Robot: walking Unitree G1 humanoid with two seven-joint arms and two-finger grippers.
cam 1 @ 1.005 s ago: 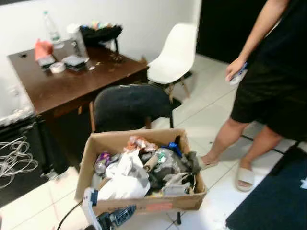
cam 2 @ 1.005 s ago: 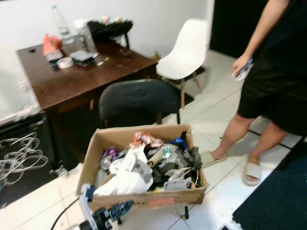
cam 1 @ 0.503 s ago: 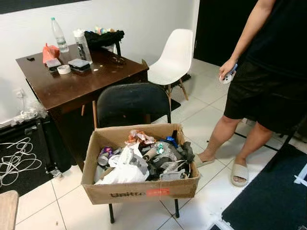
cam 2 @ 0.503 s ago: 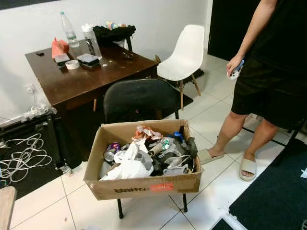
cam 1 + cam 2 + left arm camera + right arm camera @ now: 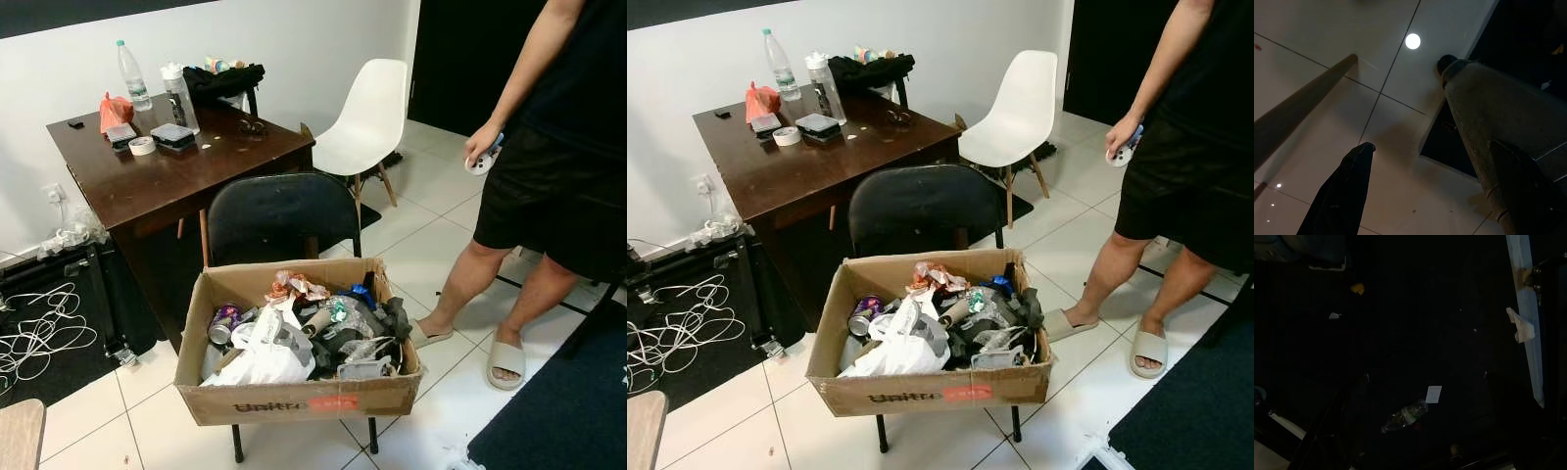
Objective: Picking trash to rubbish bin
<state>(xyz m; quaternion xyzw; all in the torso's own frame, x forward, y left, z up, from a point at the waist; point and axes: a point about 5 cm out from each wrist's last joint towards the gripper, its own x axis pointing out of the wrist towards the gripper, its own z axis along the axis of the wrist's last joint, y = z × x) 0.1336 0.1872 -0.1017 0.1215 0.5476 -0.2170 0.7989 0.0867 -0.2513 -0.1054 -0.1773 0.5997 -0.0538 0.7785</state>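
Note:
A cardboard box [image 5: 294, 398] rests on the seat of a black chair [image 5: 279, 215]. It is heaped with trash: a white plastic bag [image 5: 261, 358], a crushed can [image 5: 223, 322], wrappers and dark scraps. In the dark right wrist view a crushed plastic bottle [image 5: 1403, 416] lies on a dark mat beside a white paper scrap [image 5: 1433, 394]. My right gripper [image 5: 1426, 377] hangs above them, its faint fingers apart. My left gripper [image 5: 1430, 147] hangs open over pale floor tiles, holding nothing.
A person [image 5: 549, 166] stands at the right in slippers, holding a small object. A brown table [image 5: 167, 162] with bottles stands behind the chair, a white chair [image 5: 364, 122] beside it. Cables [image 5: 39, 328] lie at the left, a dark mat [image 5: 568, 411] at the right.
The head camera has lifted and steadied, so the scene sits sharper and further off. The left arm seen below the box one second ago has left the head views.

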